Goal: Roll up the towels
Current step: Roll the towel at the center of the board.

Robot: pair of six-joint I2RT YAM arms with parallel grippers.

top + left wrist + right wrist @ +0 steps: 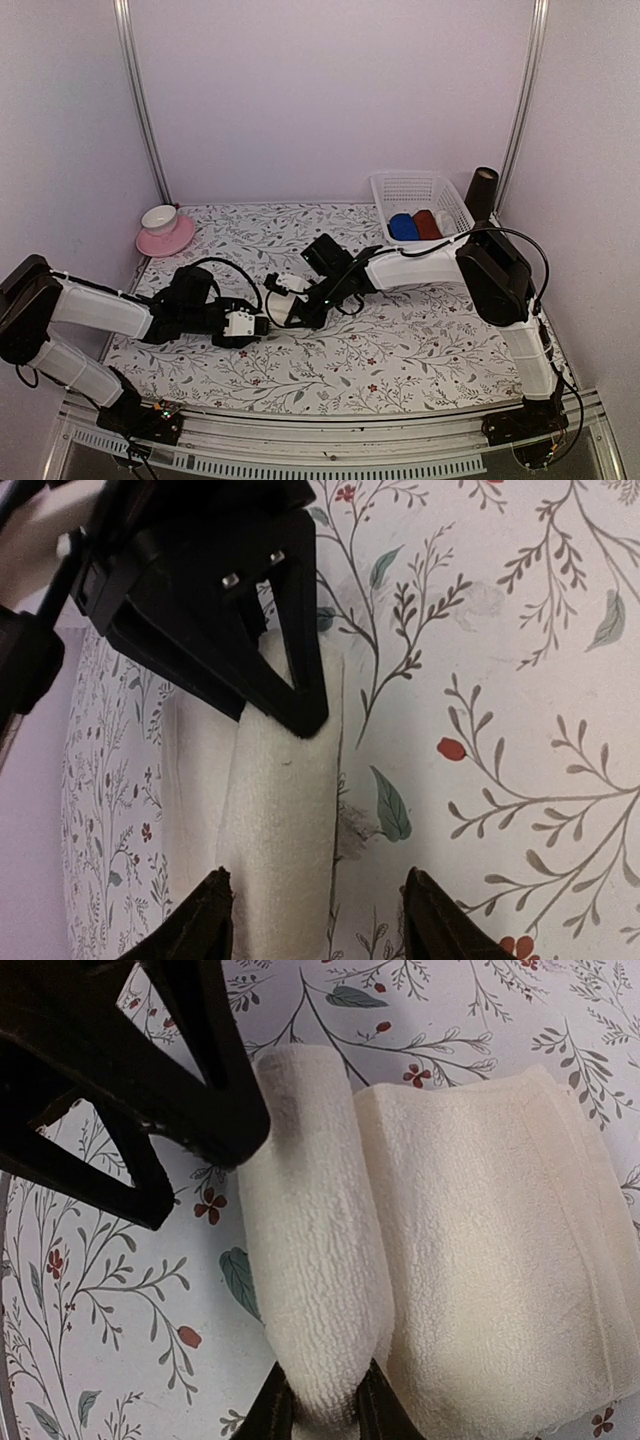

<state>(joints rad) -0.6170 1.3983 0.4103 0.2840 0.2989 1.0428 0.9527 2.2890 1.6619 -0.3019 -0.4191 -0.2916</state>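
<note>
Half-rolled cream towel [480, 1240] at the middle of the counter [400, 350], roll axis running left to right between both claws. Clenched on the roll's right end: right claw [318, 1412]. Released, astride the left end: left claw [315, 920]. Both equally near; flat remainder alongside.

The overhead view is lit softly and evenly from above; a faint lilac cast is given to the walls, and only weak shadows are thrown on the floral table [400, 340]. In the right wrist view the cream towel [470, 1240] is rendered sharply, its pile legible. In the left wrist view the near black fingertips [215, 925] are left dark, detailless and slightly blurred.
</note>
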